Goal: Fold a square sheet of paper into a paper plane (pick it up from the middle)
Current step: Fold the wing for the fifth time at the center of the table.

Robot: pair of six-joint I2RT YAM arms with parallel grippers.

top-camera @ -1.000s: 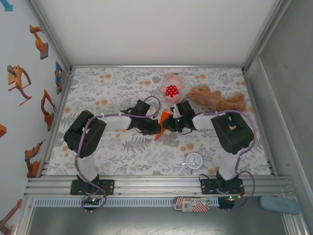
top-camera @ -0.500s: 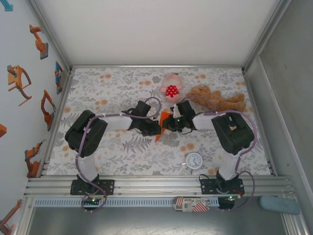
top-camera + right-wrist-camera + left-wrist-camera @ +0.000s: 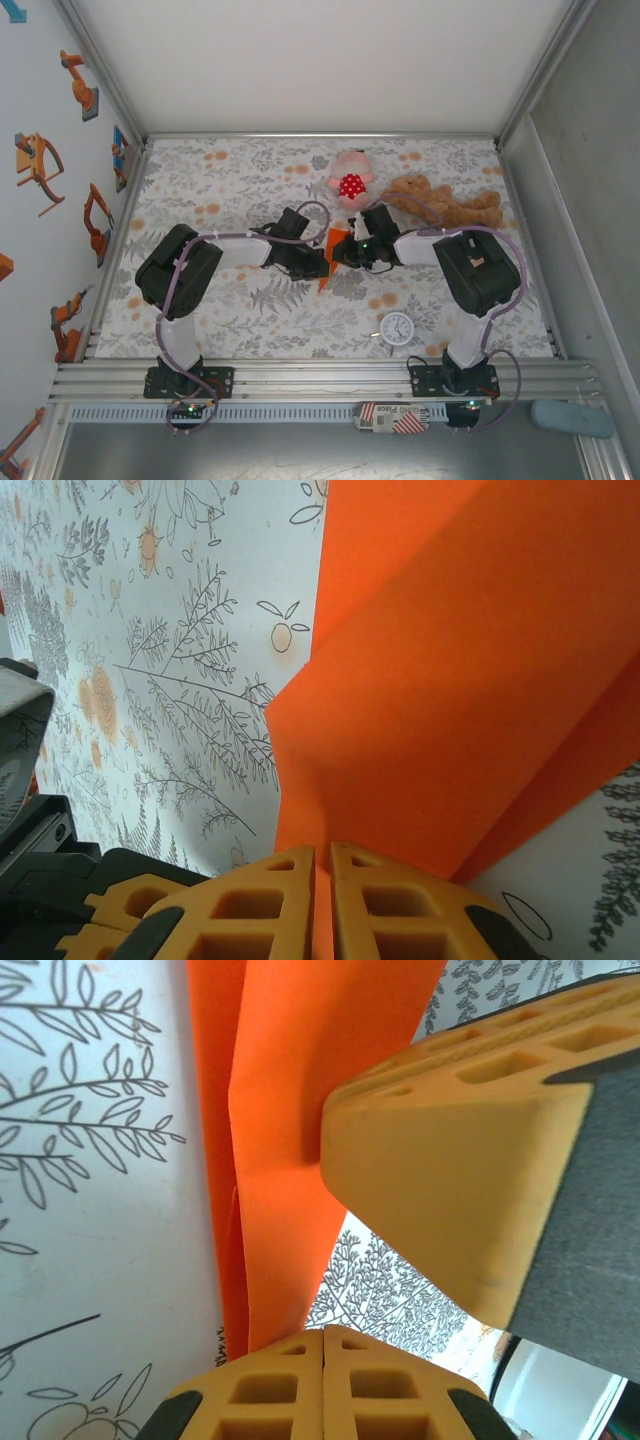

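The orange paper [image 3: 337, 241], folded into a narrow creased wedge, is sitting just in front of the pink plush toy [image 3: 350, 181], between the tips of the two arms. Whether it is touching the flowered tablecloth [image 3: 230, 180] I cannot tell.

The left gripper [image 3: 322, 262] is pointing in from the near left of the toy. Its fingers are pressing tight together above the paper's lower end, with nothing between them. The right gripper [image 3: 347, 254] is pointing in from the near right of the toy, almost tip to tip with the left one. Its fingers are likewise pinching shut, with a layer of the paper caught in the slit between them.

In the left wrist view, one of the right gripper's fingers [image 3: 450, 1190] is lying against the paper's flat face, beside a long crease.

A teddy bear [image 3: 450, 205] is lying just to the right of the toy. A small clock [image 3: 397, 328] is resting well in front of the toy, towards the right arm's base.
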